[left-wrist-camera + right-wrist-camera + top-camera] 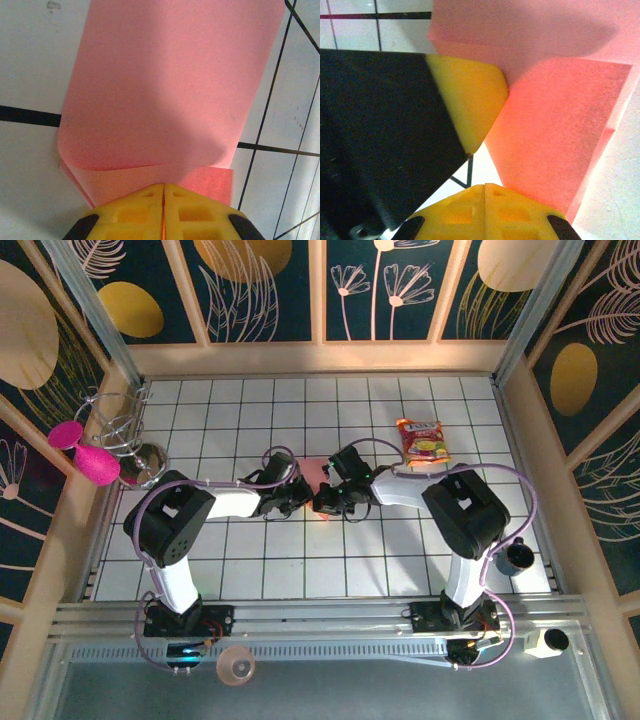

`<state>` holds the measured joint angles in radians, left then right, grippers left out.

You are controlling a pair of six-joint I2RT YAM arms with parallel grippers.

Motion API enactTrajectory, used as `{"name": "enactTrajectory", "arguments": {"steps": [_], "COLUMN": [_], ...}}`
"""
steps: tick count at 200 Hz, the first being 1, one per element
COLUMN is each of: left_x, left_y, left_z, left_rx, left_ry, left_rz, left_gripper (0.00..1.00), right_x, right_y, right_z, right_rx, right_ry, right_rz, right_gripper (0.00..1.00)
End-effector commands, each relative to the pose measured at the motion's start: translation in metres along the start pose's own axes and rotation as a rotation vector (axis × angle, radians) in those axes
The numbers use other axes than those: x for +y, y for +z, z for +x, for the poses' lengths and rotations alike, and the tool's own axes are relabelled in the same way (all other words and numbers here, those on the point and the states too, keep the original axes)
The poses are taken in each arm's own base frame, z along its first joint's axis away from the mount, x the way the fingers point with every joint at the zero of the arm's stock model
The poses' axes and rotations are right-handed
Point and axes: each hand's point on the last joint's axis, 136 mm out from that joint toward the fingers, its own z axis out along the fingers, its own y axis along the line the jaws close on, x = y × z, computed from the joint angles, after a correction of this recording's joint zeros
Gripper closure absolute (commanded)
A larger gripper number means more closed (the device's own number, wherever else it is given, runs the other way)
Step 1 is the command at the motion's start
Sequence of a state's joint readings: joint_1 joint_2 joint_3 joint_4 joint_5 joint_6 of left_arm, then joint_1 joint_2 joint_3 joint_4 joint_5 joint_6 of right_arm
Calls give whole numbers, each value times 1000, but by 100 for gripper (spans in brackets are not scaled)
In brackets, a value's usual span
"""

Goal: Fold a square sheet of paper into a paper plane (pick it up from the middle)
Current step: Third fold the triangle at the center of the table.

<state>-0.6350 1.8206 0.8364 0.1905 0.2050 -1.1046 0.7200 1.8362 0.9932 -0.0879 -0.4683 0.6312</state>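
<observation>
Few folds done, I'd judge; most remaining. I'm pinching paper (165, 90) at its fold in left claw (163, 187); right claw (485, 186) sitting closed, paper just ahead.

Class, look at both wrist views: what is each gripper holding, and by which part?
The left gripper pinches the pink paper sheet at its folded near edge. The right gripper is shut at the sheet's edge; whether it grips is unclear.
</observation>
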Motion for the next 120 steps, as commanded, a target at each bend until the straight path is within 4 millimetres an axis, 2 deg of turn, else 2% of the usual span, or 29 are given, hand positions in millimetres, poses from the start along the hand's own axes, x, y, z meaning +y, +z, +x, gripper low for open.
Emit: {"name": "enactTrajectory", "arguments": {"steps": [1,51,120], "left_x": [35,36,52], "left_y": [6,5,5], "left_z": [22,22,25], "left_rx": [73,74,75], "left_ry": [-27,-25,-21], "left_rz": [-101,-109,-168], "left_gripper": [92,92,92], "right_x": [-6,-13,-26], "right_y": [6,9,11], "right_z": [0,4,13], "right_rx": [10,23,40], "right_ry": [16,24,24], "right_rz": [34,47,79], "right_gripper": [100,100,100]}}
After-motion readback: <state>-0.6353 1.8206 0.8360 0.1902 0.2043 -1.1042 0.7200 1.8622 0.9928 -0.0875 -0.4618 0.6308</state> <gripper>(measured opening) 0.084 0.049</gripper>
